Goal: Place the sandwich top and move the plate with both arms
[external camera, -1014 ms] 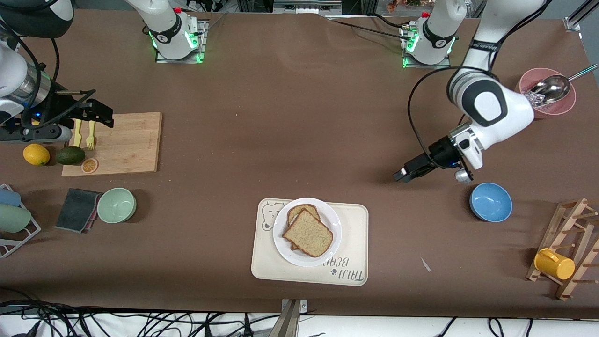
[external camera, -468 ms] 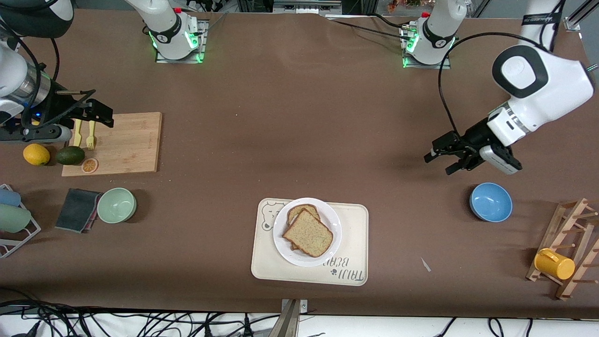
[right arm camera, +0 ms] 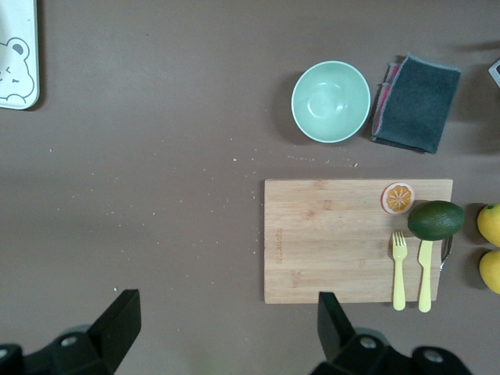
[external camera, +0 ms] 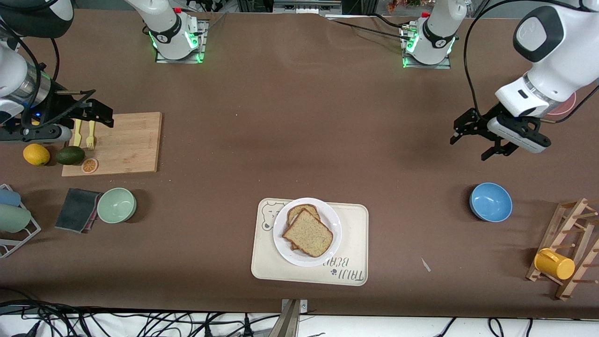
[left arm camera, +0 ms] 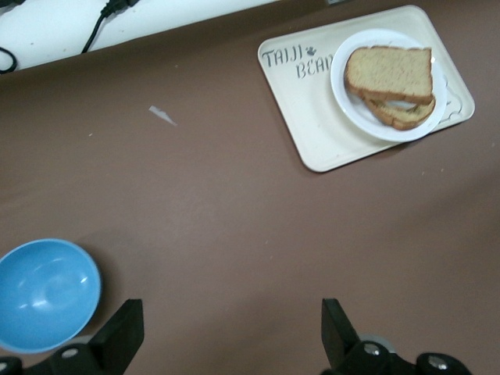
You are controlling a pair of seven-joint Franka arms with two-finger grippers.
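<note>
table point(external camera: 299, 117): brown covering | front edge: white strip, black cables point(external camera: 93, 323) | light: even

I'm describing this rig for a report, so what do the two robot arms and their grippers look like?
Both arms are glossy white with rounded joints and dark grey bands. The left arm carries a looping black cable and a black two-finger left gripper. The right arm shows a metallic silver wrist section before its black right gripper. Both bases glow green.

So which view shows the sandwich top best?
The front view: the sandwich top lies whole and unobstructed on the plate, covering most of the slice beneath. The left wrist view shows it too, whole but off in a corner. The right wrist view misses it, catching only the tray's edge.
</note>
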